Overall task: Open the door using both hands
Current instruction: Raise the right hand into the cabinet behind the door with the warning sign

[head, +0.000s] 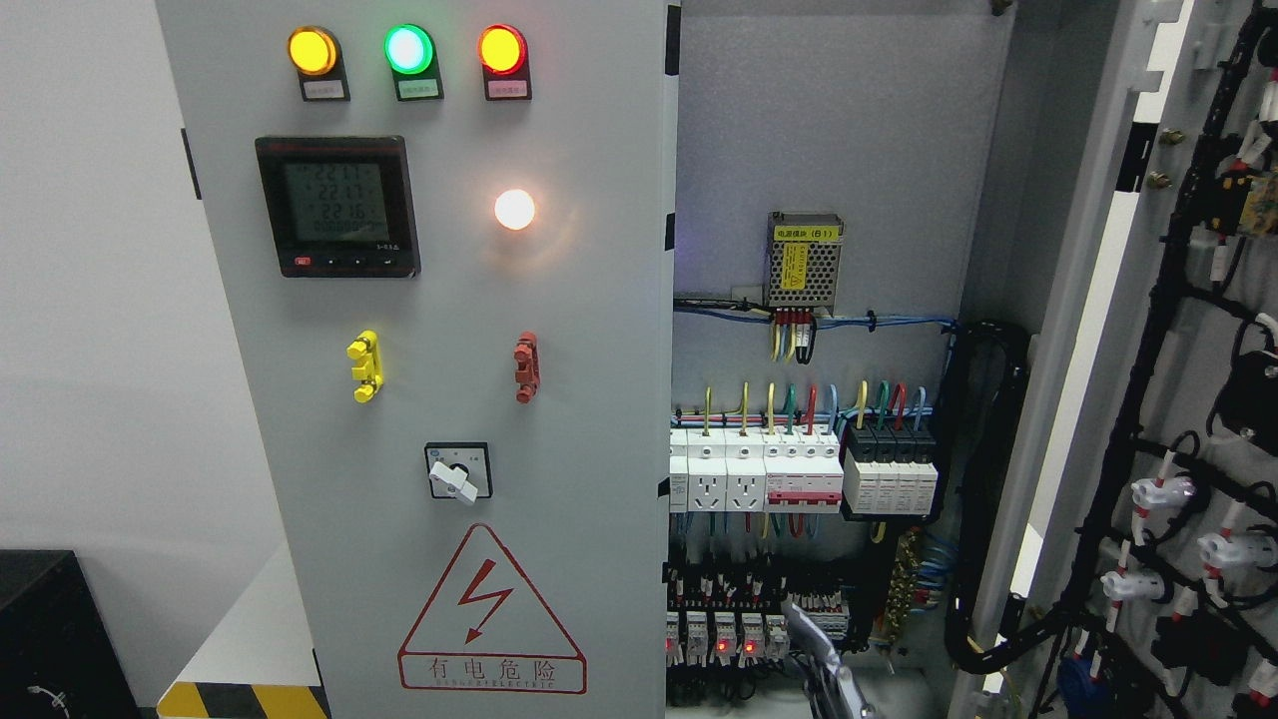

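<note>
A silvery robot hand (834,674) shows only in part at the bottom edge; it is the right hand; its finger state cannot be told. Left of it stands the closed grey metal left door (449,399), marked "有电危险". Far right, the grey right door (1188,419) is swung open. Above hangs a perforated metal power module (805,262) labelled "电源模块".
</note>
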{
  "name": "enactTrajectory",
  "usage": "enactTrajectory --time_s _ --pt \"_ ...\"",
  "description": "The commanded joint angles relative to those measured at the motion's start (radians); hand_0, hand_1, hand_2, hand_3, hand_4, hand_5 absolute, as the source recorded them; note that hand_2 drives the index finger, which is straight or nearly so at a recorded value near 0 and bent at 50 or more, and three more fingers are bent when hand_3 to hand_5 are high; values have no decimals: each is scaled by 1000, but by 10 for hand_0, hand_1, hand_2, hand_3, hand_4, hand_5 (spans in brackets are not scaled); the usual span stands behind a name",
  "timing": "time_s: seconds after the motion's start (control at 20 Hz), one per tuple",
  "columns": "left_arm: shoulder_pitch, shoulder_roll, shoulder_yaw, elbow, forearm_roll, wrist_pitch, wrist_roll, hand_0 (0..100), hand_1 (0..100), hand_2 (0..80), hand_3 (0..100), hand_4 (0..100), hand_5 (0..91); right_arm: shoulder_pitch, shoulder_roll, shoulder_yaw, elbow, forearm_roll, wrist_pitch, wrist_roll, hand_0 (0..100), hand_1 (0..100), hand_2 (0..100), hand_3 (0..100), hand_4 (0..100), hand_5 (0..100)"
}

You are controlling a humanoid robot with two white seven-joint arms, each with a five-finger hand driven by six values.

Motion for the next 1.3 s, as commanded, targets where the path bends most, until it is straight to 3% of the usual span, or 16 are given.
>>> enactTrajectory --time_s 0.0,0.15,0.35,0.55,0.85,1.25 --pt "14 -9 -22 2 1 0 0 0 0 0 0 0 0 -278 55 -72 120 -32 81 0 0 0 0 0 0 0" --pt "15 -9 -22 4 1 0 0 0 0 0 0 0 0 -376 55 -105 241 -32 83 0 0 0 0 0 0 0" --pt "15 -10 -27 2 1 0 0 0 0 0 0 0 0 -431 61 -122 319 -67 86 2 0 0 0 0 0 0" --pt "14 -10 -30 -1 -1 0 0 0 0 0 0 0 0 -486 58 -121 365 -221 181 3 0 0 0 0 0 0" --pt "12 -10 -30 -1 -2 0 0 0 0 0 0 0 0 -525 49 -119 454 -222 193 11 0 0 0 0 0 0" --pt "12 -10 -30 -1 -2 0 0 0 0 0 0 0 0 -526 19 -112 450 -233 187 25 0 0 0 0 0 0"
